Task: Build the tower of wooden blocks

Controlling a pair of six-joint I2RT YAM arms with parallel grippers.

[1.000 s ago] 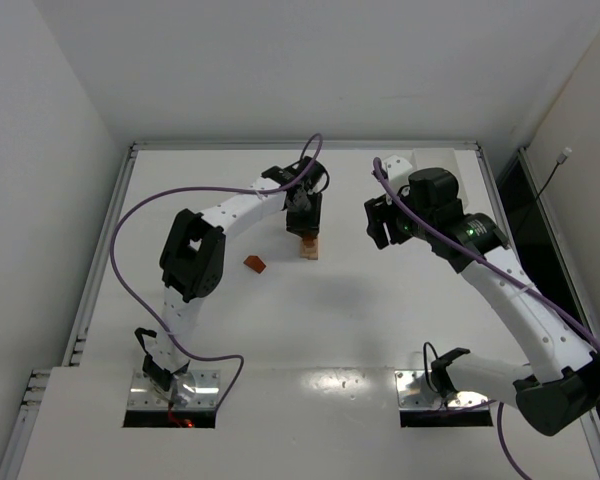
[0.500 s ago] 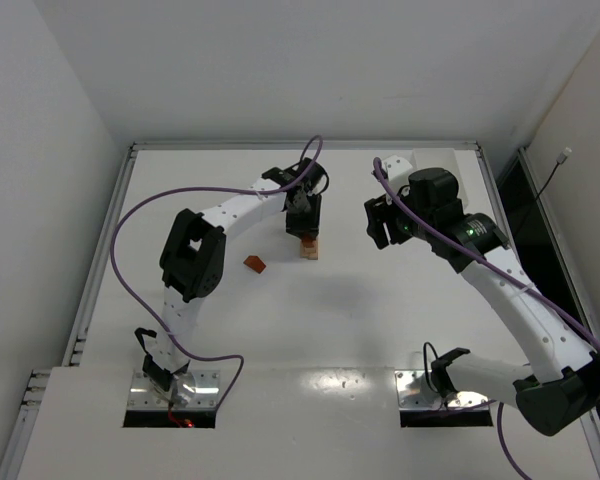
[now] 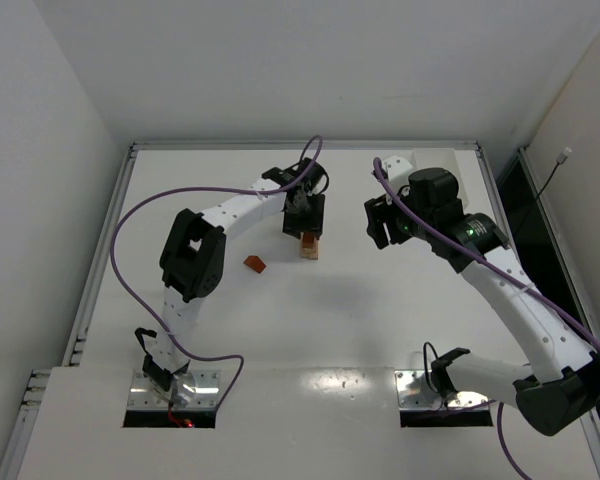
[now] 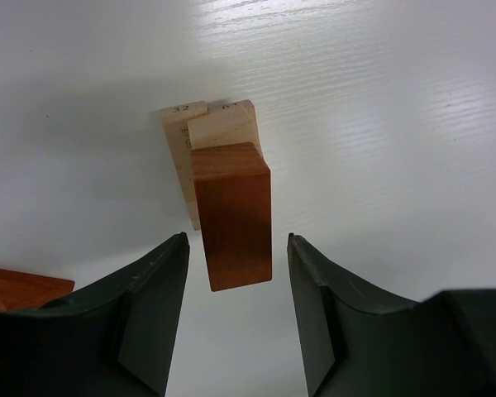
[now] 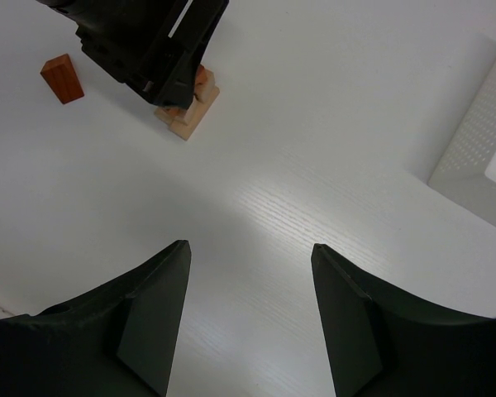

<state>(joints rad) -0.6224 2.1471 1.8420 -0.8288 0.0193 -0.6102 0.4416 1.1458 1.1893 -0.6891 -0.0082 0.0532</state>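
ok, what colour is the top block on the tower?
Reddish-brown: the top block sits on light tan blocks. It shows best in the left wrist view.

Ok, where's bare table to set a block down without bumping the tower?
Widest bare patch: the table from the tower back to its near edge. Also free: directly under the right gripper, right of the tower. Crowded: the tower itself, with the left gripper over it and a loose red block just left.

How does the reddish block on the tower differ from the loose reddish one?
The top block rests on tan blocks, between the left gripper's parted fingers; the loose block sits on the table, apart. The top block is browner, the loose block brighter orange. Both are small wood.
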